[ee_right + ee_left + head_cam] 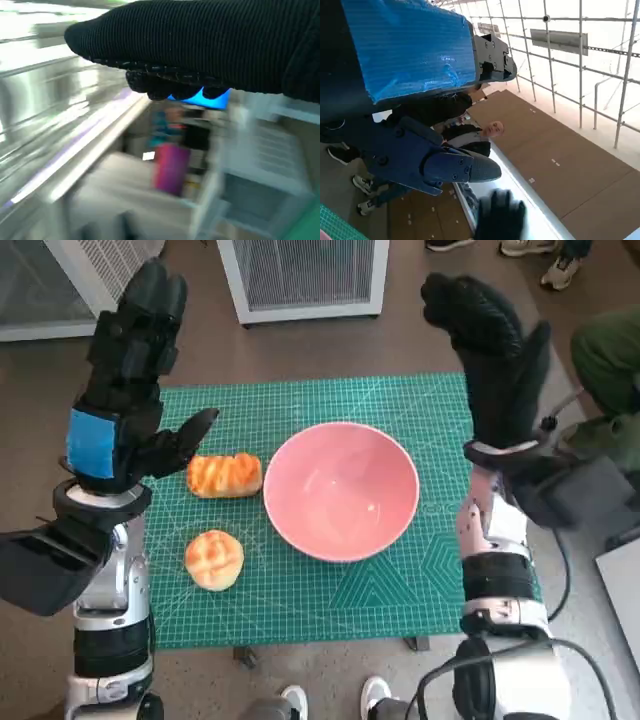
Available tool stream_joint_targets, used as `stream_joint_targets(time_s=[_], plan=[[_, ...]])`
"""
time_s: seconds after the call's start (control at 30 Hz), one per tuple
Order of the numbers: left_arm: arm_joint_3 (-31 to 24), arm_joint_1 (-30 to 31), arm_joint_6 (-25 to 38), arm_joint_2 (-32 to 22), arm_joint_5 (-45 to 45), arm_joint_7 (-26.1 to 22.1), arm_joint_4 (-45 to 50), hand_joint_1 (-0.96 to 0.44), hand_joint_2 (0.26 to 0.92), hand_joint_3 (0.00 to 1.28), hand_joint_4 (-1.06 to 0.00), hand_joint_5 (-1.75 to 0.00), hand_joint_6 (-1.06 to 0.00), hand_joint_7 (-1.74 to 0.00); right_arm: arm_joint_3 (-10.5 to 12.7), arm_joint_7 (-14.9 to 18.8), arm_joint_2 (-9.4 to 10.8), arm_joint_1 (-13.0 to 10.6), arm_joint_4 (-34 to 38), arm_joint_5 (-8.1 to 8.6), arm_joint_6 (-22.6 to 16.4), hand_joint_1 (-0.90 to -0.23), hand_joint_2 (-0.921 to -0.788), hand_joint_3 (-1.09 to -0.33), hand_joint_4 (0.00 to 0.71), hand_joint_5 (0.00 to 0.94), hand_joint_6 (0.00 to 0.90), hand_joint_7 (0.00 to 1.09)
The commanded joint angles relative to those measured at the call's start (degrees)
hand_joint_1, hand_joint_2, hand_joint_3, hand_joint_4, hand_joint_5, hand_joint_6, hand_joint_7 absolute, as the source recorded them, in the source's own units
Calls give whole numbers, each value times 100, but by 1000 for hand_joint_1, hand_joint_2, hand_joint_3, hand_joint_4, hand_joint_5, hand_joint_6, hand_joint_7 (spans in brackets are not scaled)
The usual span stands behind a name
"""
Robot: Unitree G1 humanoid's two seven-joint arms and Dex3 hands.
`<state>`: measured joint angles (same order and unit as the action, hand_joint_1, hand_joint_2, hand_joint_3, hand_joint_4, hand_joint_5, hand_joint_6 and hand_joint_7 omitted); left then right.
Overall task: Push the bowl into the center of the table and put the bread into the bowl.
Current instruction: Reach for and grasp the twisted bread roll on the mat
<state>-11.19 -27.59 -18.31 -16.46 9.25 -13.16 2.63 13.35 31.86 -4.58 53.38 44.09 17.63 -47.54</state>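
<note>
A pink bowl [341,490] sits empty near the middle of the green cutting mat [400,410]. Two breads lie to its left: a long glazed loaf [224,475] beside the rim and a round bun [214,559] closer to me. My left hand [128,380] is raised above the mat's left edge, fingers pointing up and holding nothing, thumb [190,432] out toward the loaf. My right hand [492,350] is raised at the mat's right edge, fingers upright and empty. The left wrist view shows my left hand [420,100] and the gloved right hand [501,216].
A white appliance [303,275] stands on the floor beyond the mat. People's feet [540,260] show at the far right. A person [470,137] sits in the left wrist view. A person in dark green [608,350] is at the right. The right wrist view is blurred.
</note>
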Motion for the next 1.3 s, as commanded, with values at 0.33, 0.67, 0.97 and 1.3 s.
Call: stream_joint_targets(time_s=[0.33, 0.67, 0.97, 1.3], plan=[[535, -41, 4944, -2743, -1472, -1430, 2684, -372, 783, 31, -117, -4, -135, -219, -223, 502, -38, -442, -882, 529, 529, -667, -921, -735, 318, 3, 313, 246], [1791, -784, 6563, -3378, -2636, -2022, 2901, -60, 694, 3, -17, -1, -197, -109, -215, 423, -13, -509, -989, 480, 718, -673, -921, -711, 320, 3, 306, 257], [2855, -1396, 7431, -3451, -3263, -2583, 2712, -84, 699, 5, -53, -13, -228, -78, -227, 405, -9, -566, -1127, 497, 821, -674, -921, -709, 321, 3, 299, 262], [3503, -1688, 7778, -3404, -3544, -2871, 2305, -169, 703, 5, -84, -13, -237, -52, -249, 358, -15, -584, -1183, 500, 894, -677, -921, -709, 322, 2, 296, 269]])
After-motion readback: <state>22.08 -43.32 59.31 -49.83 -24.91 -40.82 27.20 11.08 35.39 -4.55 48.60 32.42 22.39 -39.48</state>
